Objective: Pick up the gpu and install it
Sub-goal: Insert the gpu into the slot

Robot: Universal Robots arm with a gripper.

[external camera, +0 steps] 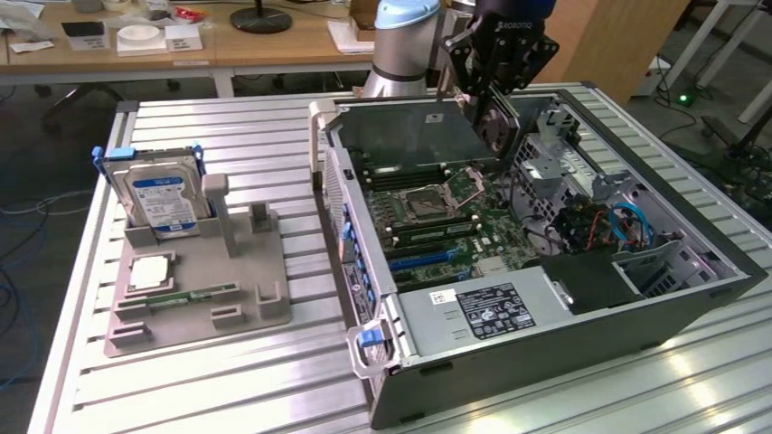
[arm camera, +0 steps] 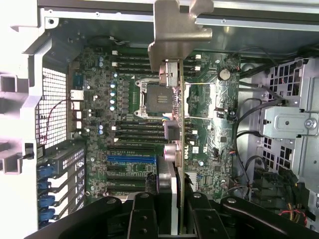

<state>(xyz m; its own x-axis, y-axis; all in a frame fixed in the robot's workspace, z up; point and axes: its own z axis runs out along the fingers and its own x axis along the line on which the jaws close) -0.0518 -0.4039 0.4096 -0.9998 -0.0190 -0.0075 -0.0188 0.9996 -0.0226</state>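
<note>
- A worktop [external camera: 217,380] of pale slatted metal is seen, with reflections of light along its ribs at the lower right of the exterior view.
- An open computer case [external camera: 675,307] is laid on its side across the exterior view's right half, so that the motherboard [external camera: 447,217] is exposed; a labelled power supply [external camera: 483,312] is set in its near corner.
- The claw [external camera: 493,90] is held above the far end of the case, at the upper middle of the exterior view, and is pinched on the gpu [external camera: 497,127], which hangs edge-down and clear of the motherboard.
- From the wrist, the gpu [arm camera: 169,74] is seen edge-on over the motherboard [arm camera: 129,124], gripped between the two dark fingers [arm camera: 142,214] of the claw [arm camera: 172,219].
- A grey holder tray [external camera: 205,316] is placed on the exterior view's left, well apart from the case; a hard drive [external camera: 163,194] with a blue label is stood upright in it, and a memory stick [external camera: 193,296] is laid flat.
- A wooden desk [external camera: 277,45] with papers is found behind the worktop, at the upper left.
- A grey floor [external camera: 36,226] with loose cables is visible at the far left.
</note>
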